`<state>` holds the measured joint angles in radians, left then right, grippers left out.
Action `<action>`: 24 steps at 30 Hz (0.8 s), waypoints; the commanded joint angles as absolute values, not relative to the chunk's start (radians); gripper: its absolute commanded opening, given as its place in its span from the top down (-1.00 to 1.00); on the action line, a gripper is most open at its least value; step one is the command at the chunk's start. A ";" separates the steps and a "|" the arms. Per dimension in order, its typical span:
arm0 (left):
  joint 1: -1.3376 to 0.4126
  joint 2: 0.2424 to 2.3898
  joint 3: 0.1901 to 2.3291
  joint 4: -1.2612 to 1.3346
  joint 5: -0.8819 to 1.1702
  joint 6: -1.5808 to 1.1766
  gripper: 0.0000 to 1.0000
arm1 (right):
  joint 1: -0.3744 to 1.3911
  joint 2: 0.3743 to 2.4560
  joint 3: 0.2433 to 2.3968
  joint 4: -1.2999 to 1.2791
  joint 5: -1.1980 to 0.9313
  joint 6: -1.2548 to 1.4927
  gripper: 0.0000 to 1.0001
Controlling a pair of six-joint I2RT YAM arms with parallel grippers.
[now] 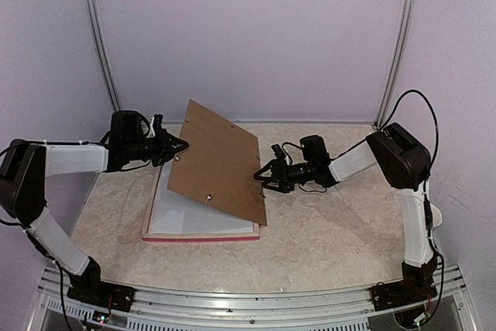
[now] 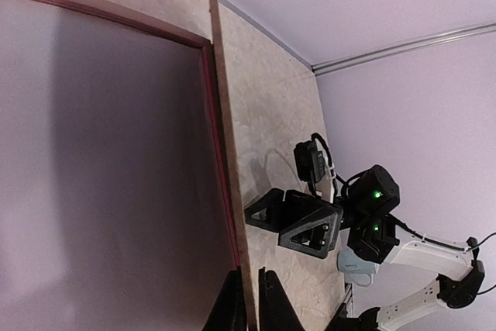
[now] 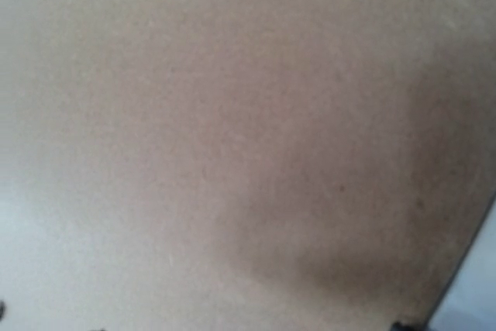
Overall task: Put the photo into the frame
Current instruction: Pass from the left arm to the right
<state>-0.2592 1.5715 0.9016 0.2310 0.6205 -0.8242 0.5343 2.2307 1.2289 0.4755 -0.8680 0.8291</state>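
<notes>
Marbled table (image 1: pixel 333 230), centre: left gripper (image 1: pixel 183 146) pinches the backing board (image 1: pixel 221 160) tilted (likely baring the frame (image 1: pixel 201 236)), right gripper (image 1: pixel 264 178) spread wide alongside.

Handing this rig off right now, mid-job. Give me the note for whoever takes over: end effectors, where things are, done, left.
Left end effector: shut on the left edge of the brown backing board, holding it tilted above the frame.
Right end effector: open at the board's right edge; contact unclear.
The frame lies flat on the table, pale inside showing.
The photo: not seen in any view.
Done: board raised. Left: locate the photo, seat it in the frame, lower the board.
</notes>
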 commanded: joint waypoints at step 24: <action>-0.208 1.595 0.750 0.228 0.559 -0.778 1.00 | 0.432 2.094 1.268 0.120 -0.834 0.679 -0.64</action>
